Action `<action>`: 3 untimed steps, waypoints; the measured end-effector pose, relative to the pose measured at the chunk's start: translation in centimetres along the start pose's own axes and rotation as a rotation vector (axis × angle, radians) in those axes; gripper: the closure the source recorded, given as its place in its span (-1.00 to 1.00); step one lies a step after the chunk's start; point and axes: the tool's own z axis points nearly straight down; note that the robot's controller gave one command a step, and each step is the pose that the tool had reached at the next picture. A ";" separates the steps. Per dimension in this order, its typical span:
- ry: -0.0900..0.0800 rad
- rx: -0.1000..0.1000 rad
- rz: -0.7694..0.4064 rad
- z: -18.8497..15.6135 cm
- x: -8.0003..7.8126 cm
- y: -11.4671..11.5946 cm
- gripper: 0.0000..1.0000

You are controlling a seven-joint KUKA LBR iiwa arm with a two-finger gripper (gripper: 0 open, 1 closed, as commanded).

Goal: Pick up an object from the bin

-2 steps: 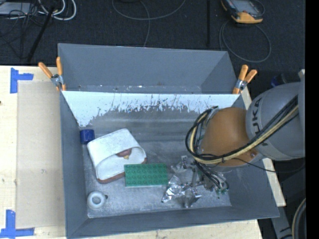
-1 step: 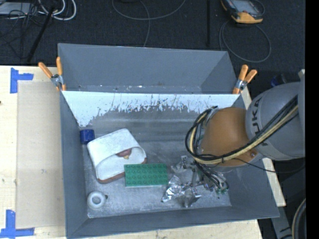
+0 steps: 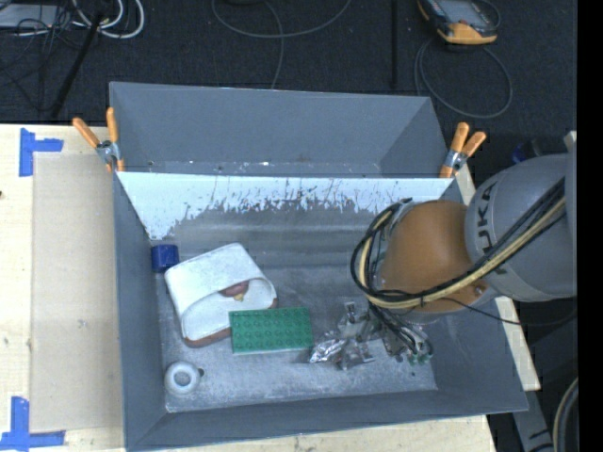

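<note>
Camera view: gripper (image 3: pixel 363 339) seen low in bin (image 3: pixel 283 149); how far open, and whether anything is held, cannot be told. Crumpled silver foil piece (image 3: pixel 327 350) just left of gripper. Green flat block (image 3: pixel 270 330) further left, white cloth bundle (image 3: pixel 219 290) beyond it.

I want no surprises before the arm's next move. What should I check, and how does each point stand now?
1. The gripper is low over the floor of the bin, in its near right part: ok.
2. A target is beside it: ok, a crumpled silver piece lies just to its left in the view.
3. Grip on that piece: cannot tell.
4. Room around the target: not ok. The green flat block lies right next to it and may get nudged. I cannot tell whether they touch.
5. The white shoe, blue block and tape roll are out of the way: ok, all farther left.
</note>
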 end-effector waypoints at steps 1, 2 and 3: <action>0.004 0.000 -0.003 -0.4 -0.1 0.0 1.00; 0.001 0.001 -0.004 -6.7 -0.2 0.1 1.00; 0.003 0.001 -0.004 -10.2 -0.3 0.1 1.00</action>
